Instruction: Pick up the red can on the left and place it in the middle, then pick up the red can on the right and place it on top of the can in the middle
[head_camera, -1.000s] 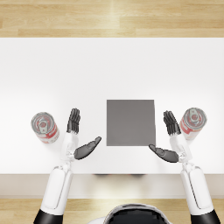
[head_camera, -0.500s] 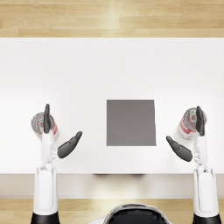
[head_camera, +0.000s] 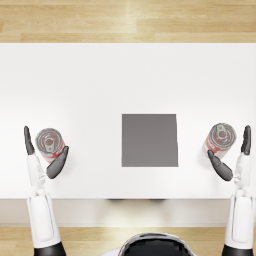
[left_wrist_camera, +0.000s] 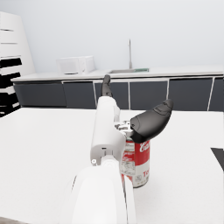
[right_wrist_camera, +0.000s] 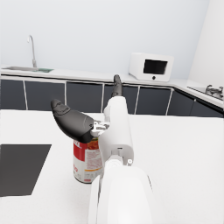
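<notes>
On the white desk (head_camera: 128, 85) nothing is placed yet: the left red can (head_camera: 49, 143) and right red can (head_camera: 220, 138) stand apart from the middle grey mat (head_camera: 149, 140), each flanked by an open, ungripping left hand (head_camera: 44, 152) and right hand (head_camera: 233, 155).

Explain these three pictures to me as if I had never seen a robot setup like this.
This is a rendered humanoid robot with two white arms and dark hands. One picture looks down from its head; the other two look along each forearm. On the white table lies a gray square mat in the middle, with a red can on the left and a red can on the right. The left hand and right hand each sit open around their can; nothing is lifted yet.
</notes>
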